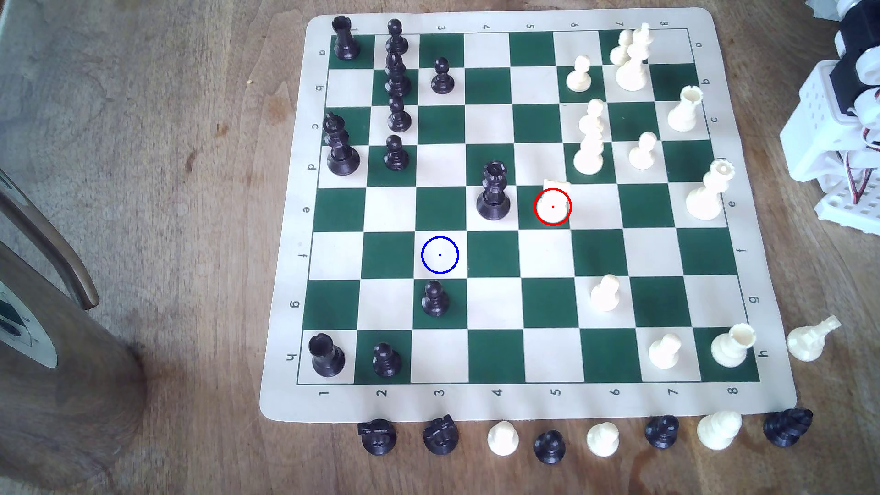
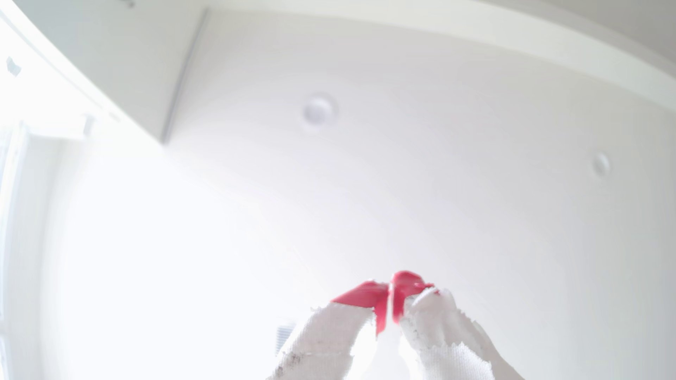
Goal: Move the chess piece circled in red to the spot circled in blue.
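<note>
Wrist view: the gripper [image 2: 390,292] points up at the ceiling, its red-tipped fingers [image 2: 362,294] apparently pressed together with nothing between them, though glare blurs them.

Exterior view: the chess piece circled in red [image 1: 555,200] stands on its dark square, well apart from the arm [image 1: 831,123] folded off-board. The spot circled in blue [image 1: 440,255] lies farther still and is unoccupied. No step appears done; approach, grasp, transfer and release remain.

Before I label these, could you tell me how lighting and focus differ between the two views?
Exterior view: even light, soft shadows, board sharp, slight edge curvature. Wrist view: heavily overexposed, soft, bowed by the wide lens; gripper tips together against a ceiling.
</note>
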### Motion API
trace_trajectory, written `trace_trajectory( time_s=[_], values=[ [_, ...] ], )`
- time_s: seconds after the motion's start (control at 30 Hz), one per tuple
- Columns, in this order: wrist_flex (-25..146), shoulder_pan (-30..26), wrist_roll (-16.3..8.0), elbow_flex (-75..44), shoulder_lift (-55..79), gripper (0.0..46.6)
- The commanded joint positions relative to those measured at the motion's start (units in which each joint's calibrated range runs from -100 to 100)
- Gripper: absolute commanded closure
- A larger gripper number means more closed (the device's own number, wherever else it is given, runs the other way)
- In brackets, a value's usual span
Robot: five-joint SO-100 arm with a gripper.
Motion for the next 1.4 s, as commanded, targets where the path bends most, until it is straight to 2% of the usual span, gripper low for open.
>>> trace_trajectory(
  time_s=[0.0, 0.77, 0.87, 1.0, 1.07, 1.2, 1.3, 1.37],
  values=[
    [-1.1, -0.3, 0.2, 1.0, -0.4, 46.4],
    [-1.0, -0.3, 0.2, 1.0, -0.4, 46.4],
    [5.7, -0.9, -0.1, 1.0, -0.4, 46.4],
    [17.3, -5.5, 0.1, 1.1, -0.4, 46.4],
    [25.6, -5.5, 0.8, 1.1, -0.4, 46.4],
    [42.1, -6.0, 0.4, 1.1, -0.4, 46.5],
    [55.9, -6.4, 2.3, 1.1, -0.4, 46.5],
    [61.1, -6.1, 2.0, 1.1, 1.0, 46.5]
  ],
)
